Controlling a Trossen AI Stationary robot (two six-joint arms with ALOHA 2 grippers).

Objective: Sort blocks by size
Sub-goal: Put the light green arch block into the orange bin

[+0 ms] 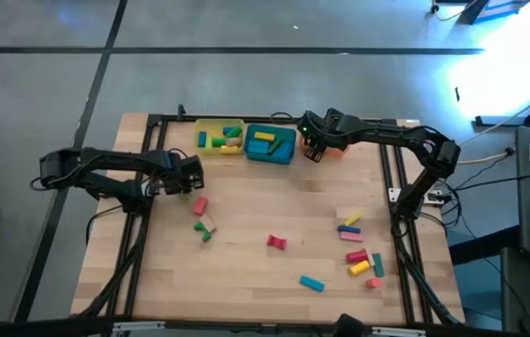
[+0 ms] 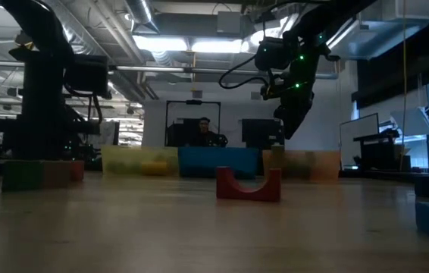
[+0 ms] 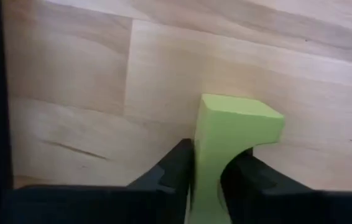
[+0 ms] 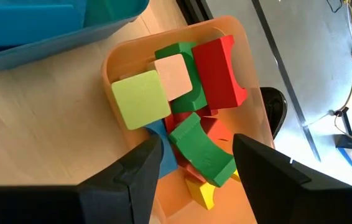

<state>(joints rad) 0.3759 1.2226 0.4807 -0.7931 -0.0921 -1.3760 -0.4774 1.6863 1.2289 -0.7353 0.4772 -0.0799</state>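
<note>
A light green block (image 3: 226, 149) stands between the two fingers of the left gripper (image 3: 208, 180), its long axis running straight out from the jaws and its squared end projecting beyond the fingertips; the jaws are clamped on its narrow waist, over bare table (image 3: 70, 81) near the left edge. The nearest loose blocks, a pink one (image 1: 199, 204) among them, lie just beside this gripper. The trays stand close together along the far edge, where the right gripper (image 4: 191, 165) hovers with jaws apart over the orange tray (image 4: 117, 56).
</note>
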